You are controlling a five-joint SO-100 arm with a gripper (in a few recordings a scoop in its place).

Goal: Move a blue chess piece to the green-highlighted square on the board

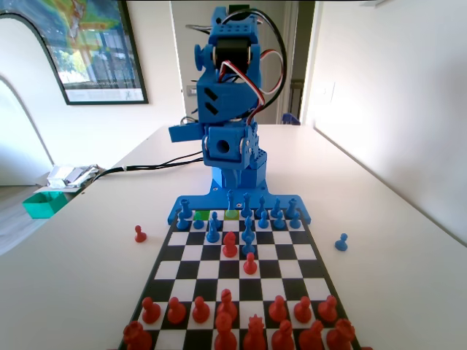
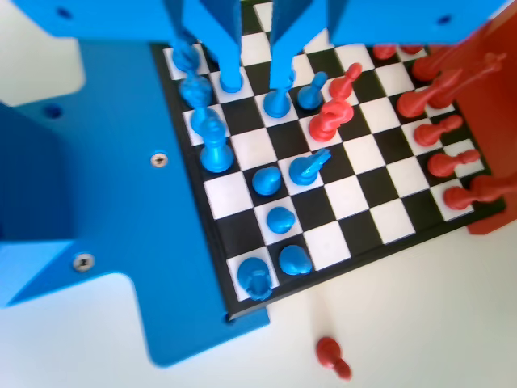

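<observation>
The board (image 1: pixel 284 251) runs from the red pieces up close to the blue arm (image 1: pixel 230 95), which is folded upright over its base. Two green squares (image 1: pixel 202 216) (image 1: pixel 231 214) glow among the blue back ranks. Blue pieces (image 1: pixel 212 230) (image 1: pixel 248 233) stand just forward of those ranks. In the wrist view my gripper (image 2: pixel 257 69) hangs open over the board's (image 2: pixel 380 218) blue end. Checkered squares show between the jaws and nothing is held. Blue pieces (image 2: pixel 216 149) (image 2: pixel 307 168) stand below and beside the jaws.
Red pieces (image 1: pixel 230 244) (image 1: pixel 250 262) stand mid-board near the blue ranks, and the rest (image 1: pixel 226 313) fill the near rows. A blue pawn (image 1: pixel 341 242) stands off the board on the right of the fixed view. A red pawn (image 1: pixel 140 234) (image 2: pixel 331 356) lies off it.
</observation>
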